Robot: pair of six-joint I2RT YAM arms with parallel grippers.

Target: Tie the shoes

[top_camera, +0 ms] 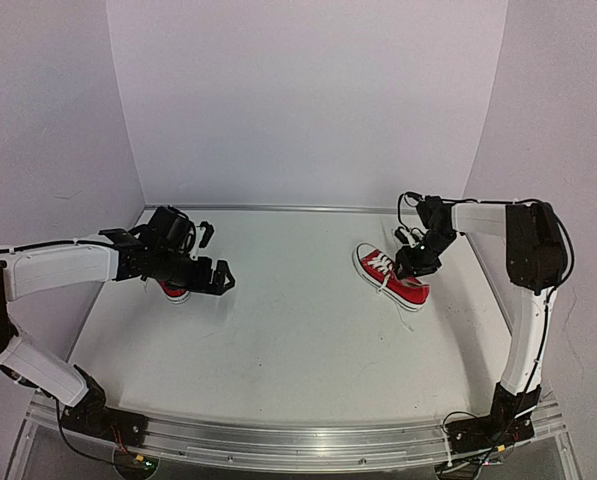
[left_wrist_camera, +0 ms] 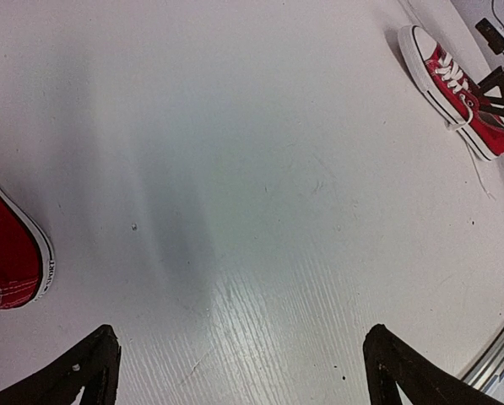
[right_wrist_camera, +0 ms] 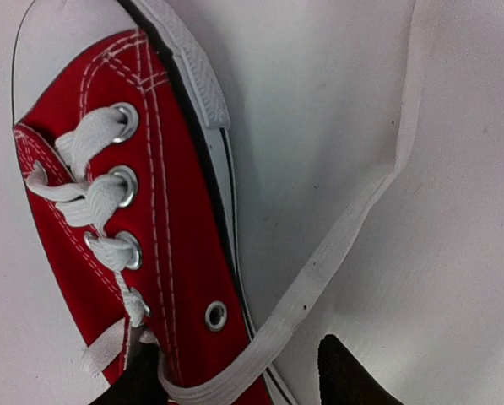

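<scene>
Right pincer (right_wrist_camera: 239,364) stands open astride the side wall of the shoe (right_wrist_camera: 176,253), at its ankle opening; left pincer (left_wrist_camera: 241,337) wide, empty

At your right gripper (right_wrist_camera: 243,384): shoe (right_wrist_camera: 176,219) red canvas, white stitching, white laces (right_wrist_camera: 95,135), silver eyelets (right_wrist_camera: 215,315), white sole (right_wrist_camera: 184,67) with a black stripe. Beside your left gripper (left_wrist_camera: 243,371): second shoe (left_wrist_camera: 11,253) red, white-edged.

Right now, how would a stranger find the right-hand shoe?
On the white table, go right, near the back wall. A red sneaker lies there under the right gripper. Unlike the other shoe, mostly hidden by the left gripper, it shows its white laces.
</scene>
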